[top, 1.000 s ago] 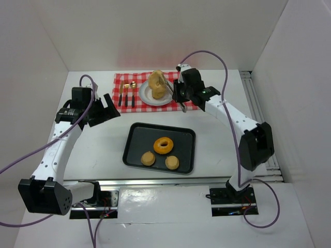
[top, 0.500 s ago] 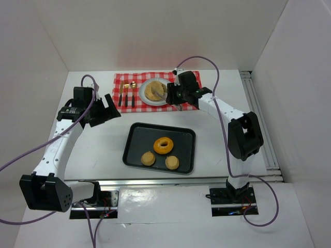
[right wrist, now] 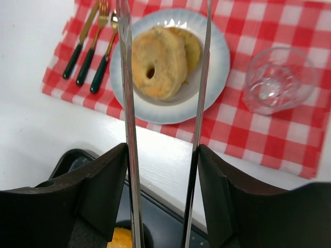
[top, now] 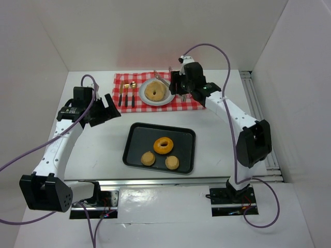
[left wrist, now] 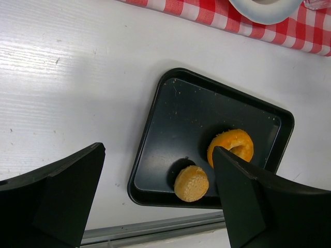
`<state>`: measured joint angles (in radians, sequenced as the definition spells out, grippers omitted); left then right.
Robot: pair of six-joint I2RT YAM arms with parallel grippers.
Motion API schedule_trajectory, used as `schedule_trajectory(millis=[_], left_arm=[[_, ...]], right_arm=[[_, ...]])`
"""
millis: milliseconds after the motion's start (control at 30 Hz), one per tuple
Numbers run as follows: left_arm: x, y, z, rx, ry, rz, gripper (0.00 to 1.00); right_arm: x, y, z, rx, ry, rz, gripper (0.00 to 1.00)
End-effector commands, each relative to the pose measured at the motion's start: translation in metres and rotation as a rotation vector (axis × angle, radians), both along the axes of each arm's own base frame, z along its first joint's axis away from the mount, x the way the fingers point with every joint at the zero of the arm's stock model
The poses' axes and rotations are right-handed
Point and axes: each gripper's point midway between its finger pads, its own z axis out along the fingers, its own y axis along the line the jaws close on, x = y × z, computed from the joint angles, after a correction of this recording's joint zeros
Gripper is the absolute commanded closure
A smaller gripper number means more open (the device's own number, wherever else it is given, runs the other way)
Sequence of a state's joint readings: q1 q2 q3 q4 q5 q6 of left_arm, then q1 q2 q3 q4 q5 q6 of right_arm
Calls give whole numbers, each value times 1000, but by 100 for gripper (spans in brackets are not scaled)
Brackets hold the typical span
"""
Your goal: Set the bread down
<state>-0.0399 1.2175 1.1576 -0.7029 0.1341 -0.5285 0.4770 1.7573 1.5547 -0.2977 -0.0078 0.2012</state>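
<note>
1. The ring-shaped golden bread (right wrist: 158,64) lies flat on the round white plate (right wrist: 214,72), resting partly on a paler piece at the plate's far right. Placing looks done.
2. The right gripper (right wrist: 161,155) clasps thin metal tongs (right wrist: 128,103). Their blades stand apart over the plate, with the bread loose below them. Only drawing clear seems left.
3. The left gripper (left wrist: 158,150) is spread wide and empty, well apart from the plate on its near-left side.
4. The black rectangular tray (top: 135,150), on the near side of the plate, holds an orange ring doughnut (top: 164,145) and two small round buns (top: 148,158).
5. The tong tips run off the top of the right wrist view, so I cannot tell their height above the plate.
6. I cannot tell whether the paler piece is separate.
7. The clear glass (right wrist: 276,77), just right of the plate, is hidden by the arm from above.
</note>
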Motion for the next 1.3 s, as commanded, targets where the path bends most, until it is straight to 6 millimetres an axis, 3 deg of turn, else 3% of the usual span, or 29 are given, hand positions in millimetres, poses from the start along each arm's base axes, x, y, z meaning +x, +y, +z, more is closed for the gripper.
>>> schedule_trajectory(millis=[0, 100, 200, 233, 333, 367, 433, 467, 500, 567, 633, 667, 700, 767, 867, 933, 967, 1000, 1100, 1133, 1233, 1267], left_arm=[[4, -1, 17, -15, -63, -7, 1], [3, -1, 20, -9, -74, -13, 1], [0, -1, 27, -9, -98, -13, 1], [0, -1, 27, -9, -98, -13, 1], [-2, 4, 33, 16, -125, 0, 1], [-2, 4, 33, 16, -125, 0, 1], [-2, 4, 28, 17, -101, 0, 1], [-2, 4, 28, 17, -101, 0, 1], [-2, 4, 28, 17, -101, 0, 1], [-2, 6, 28, 23, -101, 6, 1], [-1, 6, 25, 24, -92, 6, 1], [0, 6, 22, 18, -81, 12, 1], [0, 6, 22, 18, -81, 12, 1], [3, 5, 23, 18, -79, 12, 1], [5, 5, 26, 18, -78, 12, 1], [6, 5, 23, 18, -69, 12, 1], [6, 5, 23, 18, -69, 12, 1], [6, 5, 23, 18, -69, 12, 1], [4, 4, 27, 11, -79, 6, 1], [3, 4, 30, 11, -88, 6, 1], [-1, 8, 29, 28, -87, 23, 1], [-3, 8, 24, 29, -75, 23, 1]], right_arm=[[0, -41, 84, 14, -182, -133, 37], [-10, -102, 93, 5, -213, -322, 37], [-25, -172, 75, -48, -208, -520, 37], [-35, -189, 56, -60, -175, -565, 37], [-37, -227, 37, -26, -179, -689, 37], [-41, -234, 13, -33, -147, -709, 37], [-33, -248, 7, -7, -187, -755, 37], [-30, -253, -14, -19, -159, -776, 37], [-22, -256, -12, -4, -187, -786, 37], [-9, -260, -43, -27, -147, -797, 37], [3, -264, -51, -27, -156, -815, 37], [9, -264, -71, -43, -127, -814, 37], [17, -271, -69, -39, -155, -841, 37], [27, -273, -90, -38, -129, -844, 36], [37, -275, -100, -23, -95, -858, 14], [41, -279, -96, -31, -58, -895, 0], [42, -281, -92, -26, -55, -913, 0], [44, -282, -71, -16, -85, -924, 0], [35, -285, -49, -19, -58, -947, 0], [30, -285, -32, -14, -45, -954, 0], [17, -280, -12, -19, -12, -950, 0], [5, -280, -18, -48, 36, -949, 0]])
